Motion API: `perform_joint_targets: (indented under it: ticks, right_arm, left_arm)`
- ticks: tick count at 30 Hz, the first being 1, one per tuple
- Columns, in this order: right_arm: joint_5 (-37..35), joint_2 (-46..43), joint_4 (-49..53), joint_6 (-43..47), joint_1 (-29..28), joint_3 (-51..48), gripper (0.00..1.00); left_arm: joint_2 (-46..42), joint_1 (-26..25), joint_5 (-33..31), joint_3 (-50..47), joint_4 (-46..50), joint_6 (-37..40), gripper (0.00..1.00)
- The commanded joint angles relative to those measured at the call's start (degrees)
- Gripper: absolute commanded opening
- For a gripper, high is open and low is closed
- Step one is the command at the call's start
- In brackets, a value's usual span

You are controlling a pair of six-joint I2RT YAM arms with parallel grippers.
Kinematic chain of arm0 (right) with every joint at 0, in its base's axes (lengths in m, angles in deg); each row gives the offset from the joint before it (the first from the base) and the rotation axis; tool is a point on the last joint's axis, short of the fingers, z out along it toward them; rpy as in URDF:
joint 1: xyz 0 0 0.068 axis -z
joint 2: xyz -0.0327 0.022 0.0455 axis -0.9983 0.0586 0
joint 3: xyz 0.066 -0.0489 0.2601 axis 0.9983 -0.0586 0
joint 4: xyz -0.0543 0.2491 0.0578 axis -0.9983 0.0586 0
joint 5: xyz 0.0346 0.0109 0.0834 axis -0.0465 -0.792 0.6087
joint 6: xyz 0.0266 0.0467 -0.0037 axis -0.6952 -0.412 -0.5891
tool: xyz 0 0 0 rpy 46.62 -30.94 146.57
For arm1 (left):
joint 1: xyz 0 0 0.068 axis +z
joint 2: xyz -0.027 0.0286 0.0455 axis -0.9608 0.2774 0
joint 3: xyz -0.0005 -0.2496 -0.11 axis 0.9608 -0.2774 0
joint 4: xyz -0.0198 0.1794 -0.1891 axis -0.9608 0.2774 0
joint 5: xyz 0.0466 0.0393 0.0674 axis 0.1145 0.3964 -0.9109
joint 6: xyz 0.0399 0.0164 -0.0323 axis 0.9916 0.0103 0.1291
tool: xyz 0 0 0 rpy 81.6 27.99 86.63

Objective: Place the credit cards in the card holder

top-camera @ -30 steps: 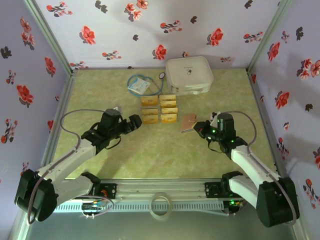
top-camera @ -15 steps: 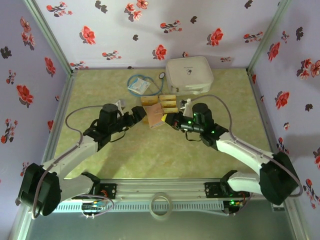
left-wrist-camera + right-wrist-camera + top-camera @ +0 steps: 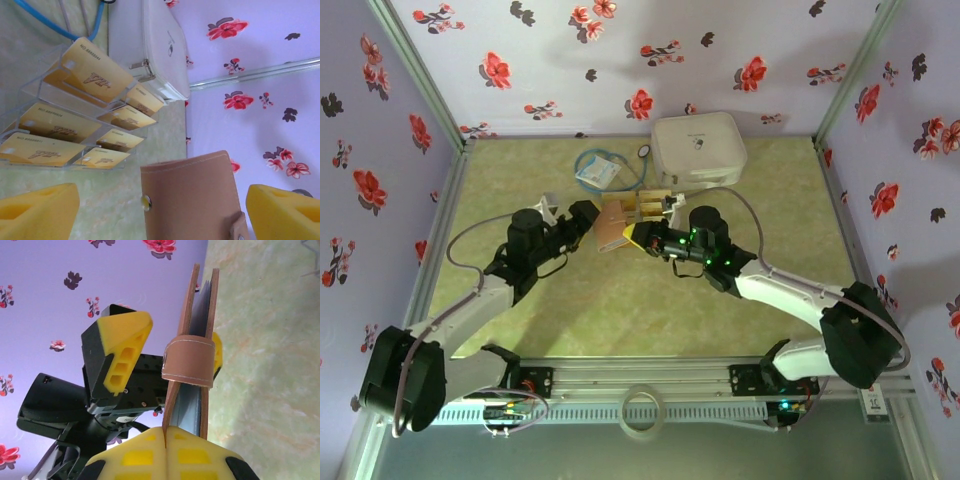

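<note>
Overhead, card holder (image 3: 611, 236): between the two grippers, just in front of the credit cards (image 3: 655, 207).
Overhead, right gripper (image 3: 636, 238): at the holder's right edge, gripping it.
Overhead, left gripper (image 3: 588, 222): at the holder's left side.
Overhead, cards: golden-tan rows on the green table (image 3: 620, 300), near the white case (image 3: 698, 150).
Left wrist, fingers (image 3: 35, 212): yellow pads spread wide apart; the reddish-brown holder (image 3: 192, 197) stands between them with a wide gap on the left only.
Left wrist, cards (image 3: 90, 77): tilted in a clear rack (image 3: 30, 92), beside the white case (image 3: 150, 45).
Right wrist, fingers (image 3: 140, 457): pressed together, clamped on the holder's near edge.
Right wrist, holder (image 3: 206, 315): edge-on, its strap (image 3: 190, 362) wrapped around it, grey-blue showing inside.
Right wrist, left gripper's pads (image 3: 122, 345): one on either side of the holder, apart.
</note>
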Motion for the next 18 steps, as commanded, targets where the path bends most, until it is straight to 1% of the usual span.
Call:
perform_joint_targets:
  ticks: [1, 8, 18]
  right_arm:
    - [-0.94, 1.11, -4.39, -1.35, -0.95, 2.49, 0.0]
    - [-1.13, 3.51, -7.14, -2.33, -1.42, 2.3, 0.0]
    - [-2.1, 4.72, -7.7, -2.26, -1.34, 0.65, 0.0]
  left_arm:
    - [1.32, 0.57, 1.43, -1.13, -7.48, -3.08, 0.83]
    - [3.48, 0.77, 2.4, -2.44, -15.46, -6.67, 0.68]
    - [2.49, 1.37, 2.41, -3.52, -16.64, -6.57, 0.53]
